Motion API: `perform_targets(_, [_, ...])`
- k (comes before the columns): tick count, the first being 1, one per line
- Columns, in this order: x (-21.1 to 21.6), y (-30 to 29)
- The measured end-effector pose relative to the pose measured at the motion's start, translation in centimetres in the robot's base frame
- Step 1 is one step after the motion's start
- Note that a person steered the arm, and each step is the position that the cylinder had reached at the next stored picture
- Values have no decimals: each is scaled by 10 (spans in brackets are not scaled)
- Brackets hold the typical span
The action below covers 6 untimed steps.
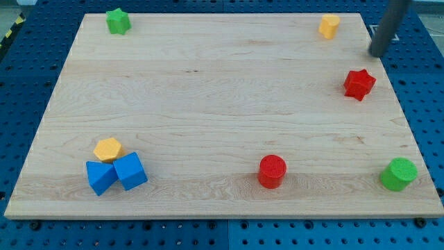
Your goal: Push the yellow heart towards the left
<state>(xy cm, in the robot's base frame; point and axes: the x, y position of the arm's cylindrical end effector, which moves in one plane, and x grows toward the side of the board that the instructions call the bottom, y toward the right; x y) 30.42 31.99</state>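
The board [222,104] is a pale wooden panel with fine horizontal grain, lying on a blue perforated table [423,69]. Its edges are straight and square-cut.

The yellow heart [329,26] sits close to the top edge of the board, near the view's top right corner. It is a small, matte, solid block. To its left, the strip along the top edge is open wood as far as the green star [118,21], which lies near the top left corner.

My tip [379,53] is the lower end of a straight dark rod that enters from the view's top right. It stands to the right of the yellow heart and slightly lower in the view, at or just past the board's right edge, apart from the heart. The rod has no jaws, so it carries nothing; it touches no block.

The red star [359,84] lies below the tip, near the right edge. The green cylinder [399,173] occupies the bottom right corner area, and the red cylinder [272,171], with a ribbed top face, stands near the bottom edge right of centre.

At the bottom left, three blocks cluster in contact: an orange hexagonal block [108,149] above a blue triangular block and a blue cube.

The centre of the board is bare wood.
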Motion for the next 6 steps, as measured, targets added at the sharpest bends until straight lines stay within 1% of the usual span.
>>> perform_targets(1, [-48, 9])
perform_targets(2, [-61, -35])
perform_targets(3, [-50, -121])
perform_targets(4, [-24, -198])
perform_targets(5, [-25, -191])
perform_targets(6, [-33, -142])
